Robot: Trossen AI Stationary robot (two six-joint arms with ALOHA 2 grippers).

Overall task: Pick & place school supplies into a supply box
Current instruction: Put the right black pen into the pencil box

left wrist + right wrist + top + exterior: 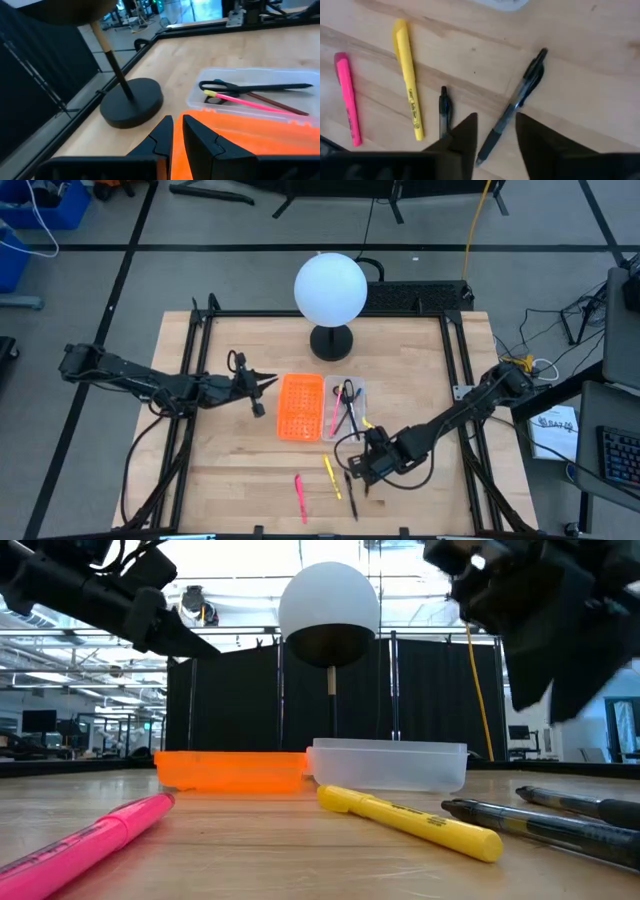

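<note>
The clear supply box (346, 410) lies at mid-table. It holds dark-handled scissors (220, 86), a pink pen (250, 102), a brown pencil (280, 104) and a black pen (280, 88). A pink highlighter (347, 100), a yellow highlighter (409, 85) and two black pens (520, 100) (444, 107) lie flat on the table near its front edge. My right gripper (495, 117) is open and hovers above the longer black pen, its fingers on either side of the pen's near end. My left gripper (177, 120) is slightly open and empty, in the air left of the orange perforated piece (301, 407).
A lamp with a white globe (330, 288) and a black round base (331, 340) stands behind the box. The orange perforated piece lies against the box's left side. A black frame rail (195, 370) runs along the table's left, right and far edges.
</note>
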